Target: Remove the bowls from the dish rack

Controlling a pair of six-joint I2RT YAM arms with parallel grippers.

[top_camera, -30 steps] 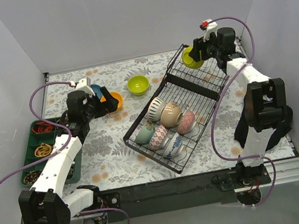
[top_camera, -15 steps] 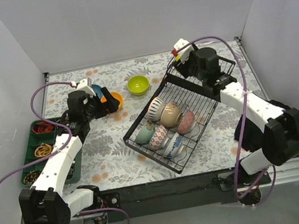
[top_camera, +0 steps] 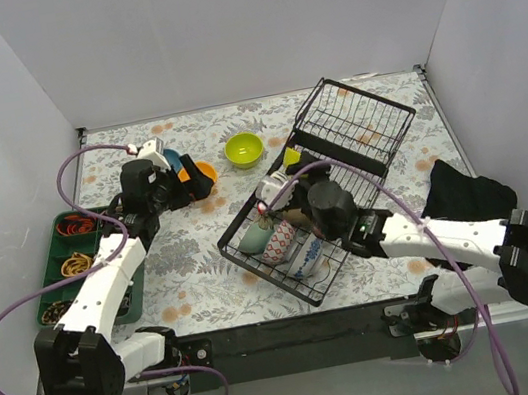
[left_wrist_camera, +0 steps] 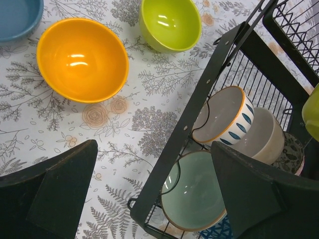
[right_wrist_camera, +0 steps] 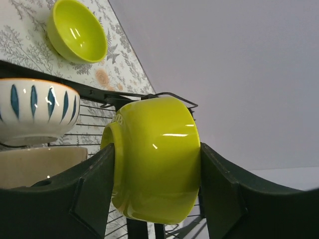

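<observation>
Clamping a lime-yellow bowl (right_wrist_camera: 154,144) across its outer wall, the right tool (right_wrist_camera: 157,184) holds it over the dish rack (top_camera: 358,121), close to the bowls standing in the rack's base. The glaze looks smooth and the fingers press only on curved sides, so I judge a slip to be the main risk. A dropped bowl could strike and chip the blue-leaf bowl (right_wrist_camera: 35,112) or the beige bowl (right_wrist_camera: 30,167) in the rack. The arm lies low across the rack, so a careless swing could catch its wires or raised tier. The left tool (left_wrist_camera: 153,149) hangs spread and empty beside the rack, near an orange bowl (left_wrist_camera: 82,59) on the counter (left_wrist_camera: 124,124). Two arms working that side could collide.
</observation>
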